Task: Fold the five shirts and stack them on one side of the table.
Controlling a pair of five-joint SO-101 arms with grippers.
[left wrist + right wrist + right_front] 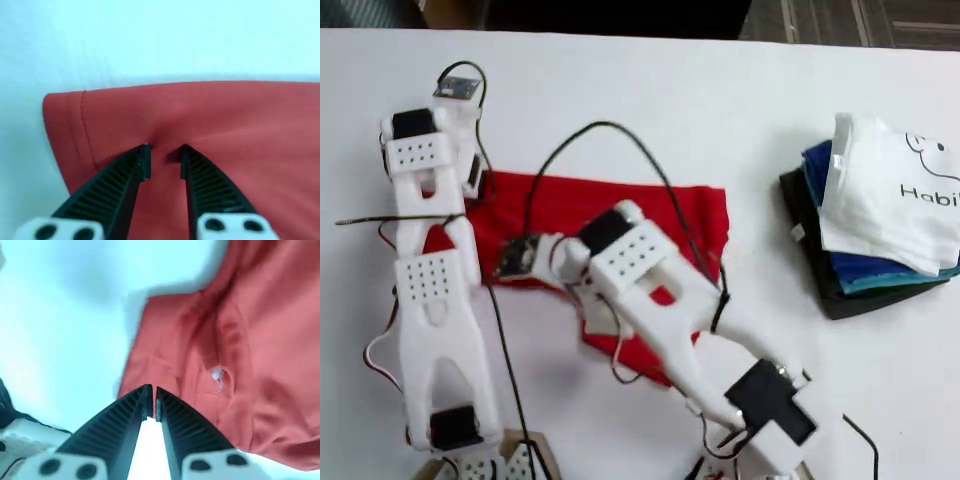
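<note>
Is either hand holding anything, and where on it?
The left hand is open, tips pressed into the red shirt near its hemmed corner, cloth puckering between them. The right hand is shut at the shirt's edge; a grip cannot be told.

I see my left arm (430,300) and right arm (660,290) as white printed shells with dotted plates and black motor blocks; thin black and red cables (606,123) loop off them; the left gripper (163,160) and right gripper (151,402) have black ribbed fingers (120,185) on white screw-holed mounts.
</note>
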